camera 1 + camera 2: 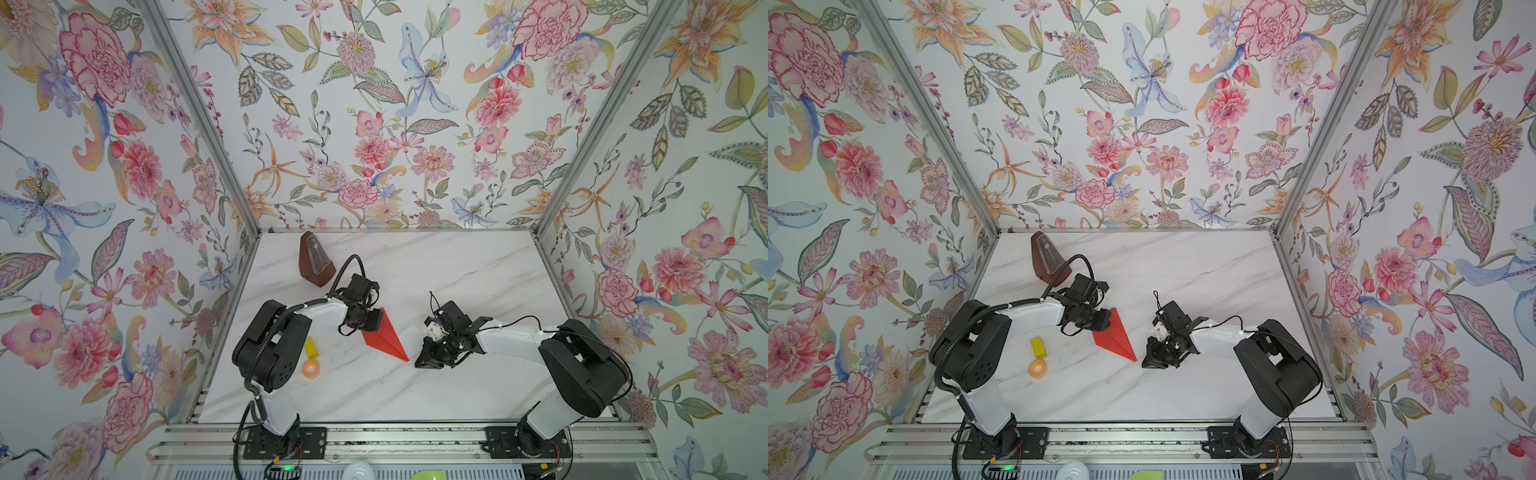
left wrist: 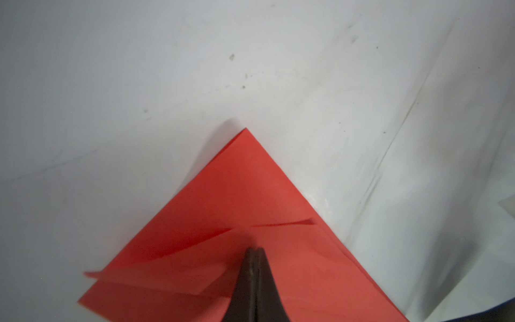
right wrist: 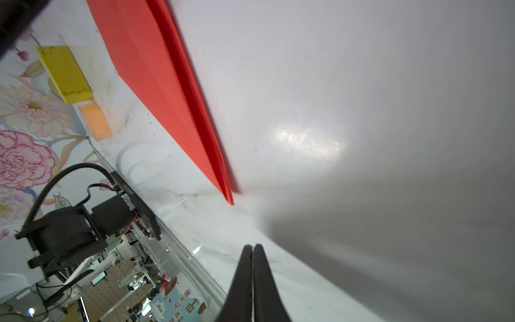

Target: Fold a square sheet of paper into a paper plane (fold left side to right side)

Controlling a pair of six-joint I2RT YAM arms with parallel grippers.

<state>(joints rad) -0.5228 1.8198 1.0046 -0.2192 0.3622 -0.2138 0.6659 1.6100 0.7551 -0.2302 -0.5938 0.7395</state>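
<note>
paper plane (image 1: pixel 384 336): red layered dart, flat | left tool (image 2: pixel 256 250): pressed together, seemingly atop it | right tool (image 3: pixel 253 246): pressed together, apart

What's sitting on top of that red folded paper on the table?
Only the left end effector, shut, its tip over the red paper's wide end beside a lifted flap. Whether it presses down can't be told. From above, the arm's wrist hides that corner.

Both top views look steeply down from high above the white marble-patterned tabletop (image 1: pixel 457 270), with the pointed dart of bright red folded paper (image 1: pixel 384 336) near mid-frame. The left wrist camera sits close above the dart's (image 2: pixel 237 195) blunt end. The right wrist camera sits low, rolled sideways, just past its tip. All four views share the dart (image 3: pixel 156 97).
</note>
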